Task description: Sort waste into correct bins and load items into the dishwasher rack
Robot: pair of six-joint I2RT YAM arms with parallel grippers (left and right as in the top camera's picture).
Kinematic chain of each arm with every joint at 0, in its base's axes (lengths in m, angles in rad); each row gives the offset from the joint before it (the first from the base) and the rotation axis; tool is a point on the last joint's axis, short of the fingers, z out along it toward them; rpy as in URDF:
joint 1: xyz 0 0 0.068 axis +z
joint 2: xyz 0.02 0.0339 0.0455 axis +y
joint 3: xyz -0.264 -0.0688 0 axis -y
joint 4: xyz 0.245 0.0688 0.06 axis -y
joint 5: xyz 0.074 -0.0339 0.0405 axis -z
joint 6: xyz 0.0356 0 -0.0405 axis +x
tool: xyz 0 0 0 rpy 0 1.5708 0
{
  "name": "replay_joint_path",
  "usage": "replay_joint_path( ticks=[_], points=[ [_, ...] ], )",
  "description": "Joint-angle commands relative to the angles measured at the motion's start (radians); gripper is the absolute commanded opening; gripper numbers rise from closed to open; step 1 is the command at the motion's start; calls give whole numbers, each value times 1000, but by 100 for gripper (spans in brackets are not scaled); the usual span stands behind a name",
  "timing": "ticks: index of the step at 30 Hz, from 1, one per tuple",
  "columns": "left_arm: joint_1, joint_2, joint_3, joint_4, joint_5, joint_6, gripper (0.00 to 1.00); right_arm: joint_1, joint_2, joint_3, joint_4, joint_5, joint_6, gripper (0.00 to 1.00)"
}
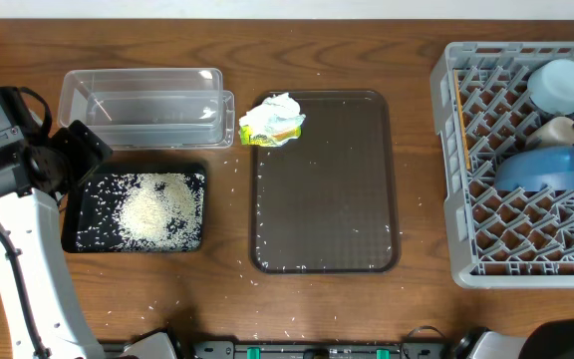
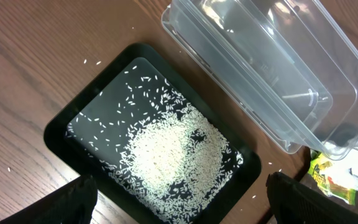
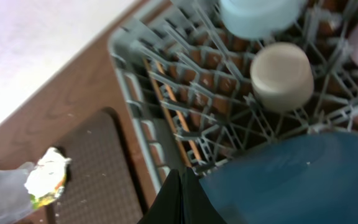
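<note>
Both wrist views add what overhead hides: left gripper (image 2: 182, 194) spread near rice (image 2: 166, 155); right gripper (image 3: 180, 199) clenched.

Overhead straight down — wrist views close, oblique; all share tissue (image 1: 272, 121).

Left arm (image 1: 18, 249) runs up from the near edge, wrist bent, left gripper (image 2: 182, 202) pointing down with fingers (image 2: 73, 199) spread wide, nothing between them. Right gripper (image 3: 180, 199) has its fingers pressed together into one wedge, empty. Overhead shows the right arm (image 1: 566, 339) only in part, at the right edge and lower right.
</note>
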Motion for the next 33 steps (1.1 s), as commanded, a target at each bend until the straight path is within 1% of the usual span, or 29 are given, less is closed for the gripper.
replay_joint_path(
  ticks=[1, 10, 17, 27, 33],
  points=[
    [3, -3, 9, -3, -5, -12, 90, 20, 23, 11, -21, 66, 22, 1],
    [3, -3, 9, -3, -5, -13, 90, 23, 25, 11, -113, 104, 21, 1],
    [3, -3, 9, -3, -5, -13, 90, 24, 25, 11, -123, 102, 22, 1],
    [3, -3, 9, -3, -5, -12, 90, 24, 25, 10, -194, 100, 21, 1],
    [3, -3, 9, -3, -5, -13, 90, 24, 25, 3, -204, 105, 21, 1]
  ],
)
